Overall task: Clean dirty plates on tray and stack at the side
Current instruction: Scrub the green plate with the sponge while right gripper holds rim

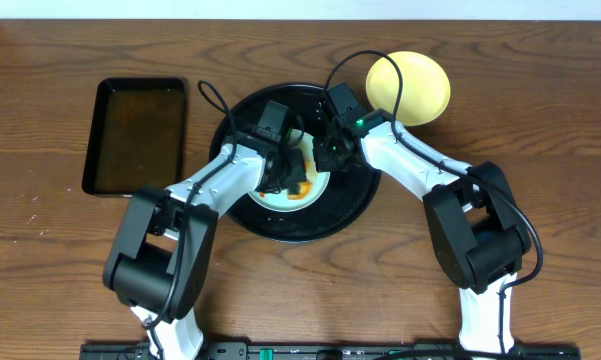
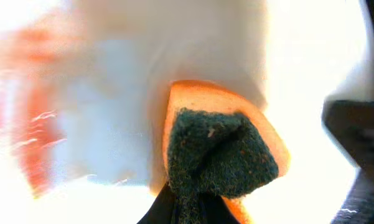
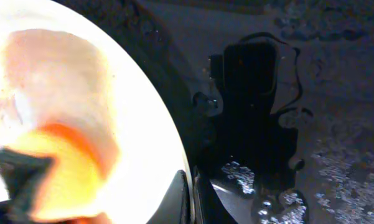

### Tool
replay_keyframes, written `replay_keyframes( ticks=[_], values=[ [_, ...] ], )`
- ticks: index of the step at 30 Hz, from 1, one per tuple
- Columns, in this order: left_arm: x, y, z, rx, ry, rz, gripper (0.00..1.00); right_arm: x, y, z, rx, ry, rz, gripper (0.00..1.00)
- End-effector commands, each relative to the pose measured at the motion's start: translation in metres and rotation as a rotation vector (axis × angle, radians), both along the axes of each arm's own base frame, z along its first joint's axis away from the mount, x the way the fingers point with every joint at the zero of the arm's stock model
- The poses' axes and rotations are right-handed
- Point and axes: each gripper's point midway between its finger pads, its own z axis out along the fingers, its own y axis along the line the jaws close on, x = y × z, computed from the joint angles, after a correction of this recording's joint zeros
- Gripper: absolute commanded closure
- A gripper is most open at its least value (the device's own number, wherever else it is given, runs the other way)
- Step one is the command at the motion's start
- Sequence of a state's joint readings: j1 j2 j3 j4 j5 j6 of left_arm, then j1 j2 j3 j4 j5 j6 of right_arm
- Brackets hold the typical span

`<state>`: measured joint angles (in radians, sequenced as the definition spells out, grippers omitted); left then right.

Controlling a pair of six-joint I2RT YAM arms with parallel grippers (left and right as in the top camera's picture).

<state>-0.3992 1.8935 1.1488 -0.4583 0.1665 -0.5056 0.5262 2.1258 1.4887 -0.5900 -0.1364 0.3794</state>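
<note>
- Tray [image 1: 350,215]: round, black, mid-table. Its floor glints wet in my right wrist view. One plate [image 1: 318,183] lies flat in it, pale and streaked orange-brown, not yet clean.
- Left claw [image 1: 285,178]: clenched on a sponge [image 2: 221,149], orange foam with a dark green scrub face. The sponge is pressed down on the plate's middle. It is soft and squashes in my grip.
- Plate handling (judgement): stiff and light, likely slick with sauce and water, breakable if dropped. It would skate in the wet tray under a wipe unless pinned. The best hold is the raised rim, pinched edge-on, clear of the smeared centre.
- Right claw [image 1: 330,150]: clenched at the plate's far-right rim, jaws across the edge. It looks like a pinch that steadies the plate. The plate sits left of and nearer than this claw, directly under the left one.
- Rectangular tray [image 1: 140,83]: left, well apart, empty, its floor dark brownish.
- Yellow plate [image 1: 410,88]: far right, off the tray on the table [image 1: 60,280], just beside the tray's rim. No streaks visible.
</note>
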Motion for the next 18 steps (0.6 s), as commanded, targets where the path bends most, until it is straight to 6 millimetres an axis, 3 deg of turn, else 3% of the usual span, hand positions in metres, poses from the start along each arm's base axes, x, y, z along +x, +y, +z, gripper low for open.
replay_keyframes(
  ticks=[1,4,11,13,18],
  values=[
    [0.007,0.067,-0.006,0.321,-0.054,0.006,0.92,0.002,-0.010,-0.007,-0.035,0.001,-0.029,0.99],
    [0.020,0.079,0.005,0.360,-0.093,0.006,0.92,0.002,-0.010,-0.007,-0.035,0.001,-0.029,0.99],
    [0.044,0.072,0.044,0.309,-0.211,0.033,0.93,0.002,-0.010,-0.007,-0.035,0.001,-0.029,0.99],
    [0.047,0.063,0.046,0.259,-0.225,0.023,0.92,0.002,-0.010,-0.007,-0.035,0.001,-0.029,0.99],
    [0.047,0.009,0.041,-0.044,-0.184,-0.022,0.92,0.002,-0.010,-0.007,-0.035,0.001,-0.029,0.99]
  ],
)
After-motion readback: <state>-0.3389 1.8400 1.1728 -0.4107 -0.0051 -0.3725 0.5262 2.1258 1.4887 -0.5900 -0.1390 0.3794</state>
